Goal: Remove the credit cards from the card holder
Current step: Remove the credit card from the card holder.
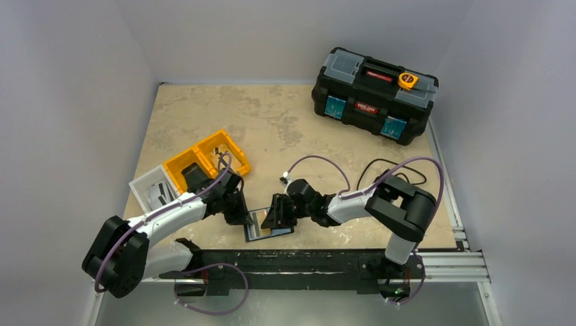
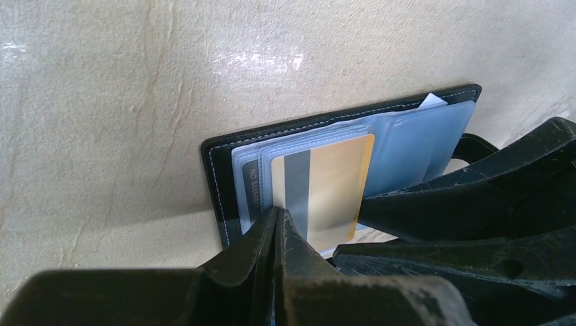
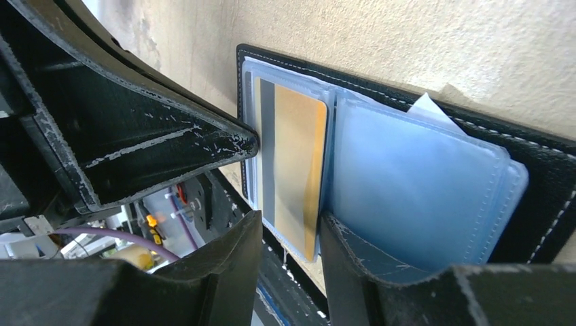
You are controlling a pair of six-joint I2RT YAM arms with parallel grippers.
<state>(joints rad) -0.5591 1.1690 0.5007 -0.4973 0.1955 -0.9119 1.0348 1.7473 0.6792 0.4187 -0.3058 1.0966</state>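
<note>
Card holder point(image 2: 217, 146) lies open by the bench's point(image 2: 102, 102) near edge, about midway along. My left gripper point(image 2: 278, 214) is closed tight at the gold credit card's point(image 2: 326, 190) edge. My right gripper point(image 3: 291, 219), jaws apart, straddles the card's end. Such a thin pinch could slip off, or the sleeve could drag the holder along.

Gold, grey-striped credit card point(image 2: 333, 190); black card holder point(image 2: 214, 170).

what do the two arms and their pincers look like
Both arms have white links between bulky black joints: left arm, right arm. A purple cable loops along each. The left pincer and right pincer have black wedge-shaped fingers, scuffed with pale scratches.
</note>
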